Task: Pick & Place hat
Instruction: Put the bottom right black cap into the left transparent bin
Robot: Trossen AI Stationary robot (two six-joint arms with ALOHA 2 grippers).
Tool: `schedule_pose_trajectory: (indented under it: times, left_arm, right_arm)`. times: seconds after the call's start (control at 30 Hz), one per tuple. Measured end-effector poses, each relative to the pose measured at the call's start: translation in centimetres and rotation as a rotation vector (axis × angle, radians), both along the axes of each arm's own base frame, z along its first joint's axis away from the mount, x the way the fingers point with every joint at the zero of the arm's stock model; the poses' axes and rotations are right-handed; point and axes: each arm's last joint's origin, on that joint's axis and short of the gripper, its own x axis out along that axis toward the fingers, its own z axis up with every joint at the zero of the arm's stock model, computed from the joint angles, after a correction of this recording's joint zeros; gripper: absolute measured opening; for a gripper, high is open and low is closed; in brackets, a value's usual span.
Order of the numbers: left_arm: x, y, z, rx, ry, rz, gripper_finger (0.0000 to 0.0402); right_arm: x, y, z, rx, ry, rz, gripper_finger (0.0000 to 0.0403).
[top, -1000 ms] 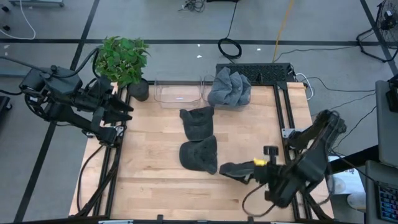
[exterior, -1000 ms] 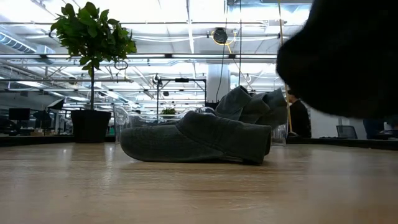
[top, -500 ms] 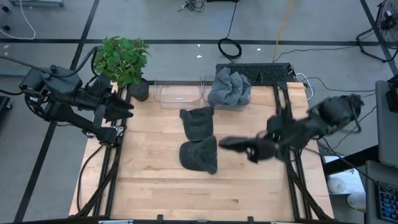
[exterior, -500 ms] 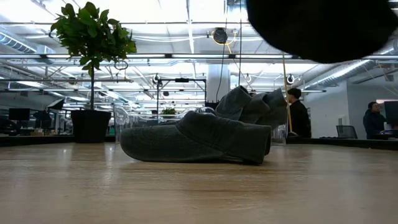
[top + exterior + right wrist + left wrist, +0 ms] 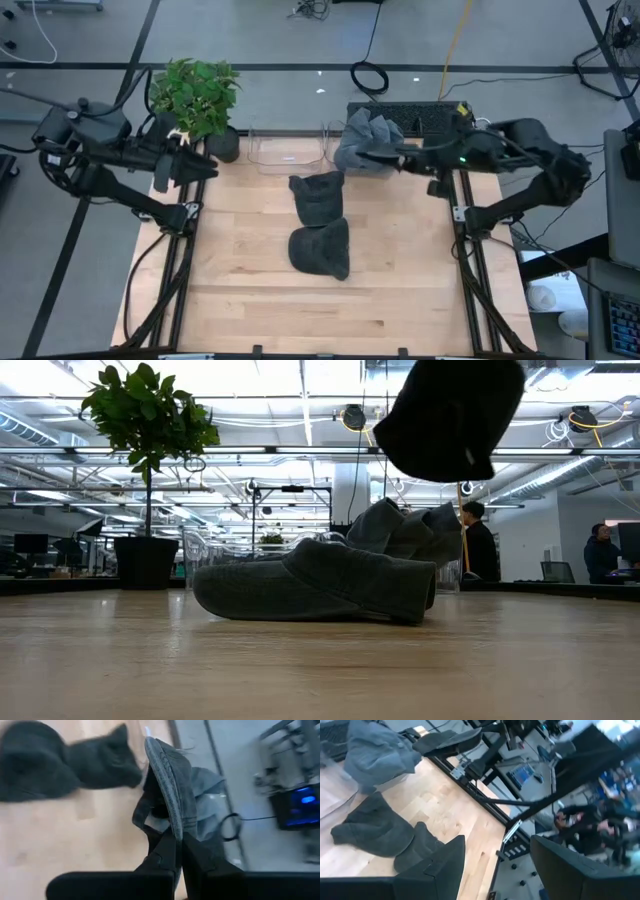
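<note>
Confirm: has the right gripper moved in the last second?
Yes. The right gripper, shut on a hat, swung from the table's near right edge, past the two hats lying on the table, to the far-side hat pile.

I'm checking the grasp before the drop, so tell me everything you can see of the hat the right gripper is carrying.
The carried hat is a dark grey cap of soft, ribbed-looking fabric. The right gripper is shut on its brim, pinching it edge-on between both fingers, so the crown droops loosely. It hangs in the air, clear of the wooden table, at the far side, over the pile of grey hats in the clear bin. Only the fingers touch it.
</note>
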Motion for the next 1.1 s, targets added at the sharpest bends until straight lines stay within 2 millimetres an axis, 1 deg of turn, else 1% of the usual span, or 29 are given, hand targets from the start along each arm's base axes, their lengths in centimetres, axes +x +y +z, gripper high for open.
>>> schedule_pose_trajectory:
  times: [0.1, 0.23, 0.37, 0.5, 0.6, 0.83, 1.1]
  left_arm:
    - [0.2, 0.3, 0.0, -0.025, 0.004, 0.035, 0.0234]
    - [0.5, 0.5, -0.1, -0.032, 0.009, 0.061, 0.0234]
    - [0.9, 0.7, -0.1, -0.051, 0.01, 0.083, 0.0234]
    - [1.9, 0.7, 0.3, -0.08, -0.035, 0.079, 0.0234]
    - [2.7, 0.8, 0.5, -0.115, -0.065, 0.096, 0.0234]
    - [4.3, 1.3, 0.6, -0.213, -0.086, 0.148, 0.0234]
    - [5.2, 2.3, 0.4, -0.281, -0.088, 0.235, 0.0234]
  right_arm:
    - [1.3, -0.8, -0.1, -0.081, 0.031, 0.022, 0.0]
    - [3.1, -1.1, -0.1, -0.231, 0.06, 0.074, 0.0]
    - [4.5, -0.9, 0.2, -0.354, 0.066, 0.147, 0.0]
    - [5.4, -0.1, 1.1, -0.491, 0.029, 0.229, 0.0]
    - [6.1, 0.9, 2.1, -0.605, -0.014, 0.302, 0.0]
    - [6.6, 4.5, 4.6, -0.83, -0.161, 0.513, 0.0]
    - [6.2, 8.8, 6.8, -1.044, -0.277, 0.584, 0.0]
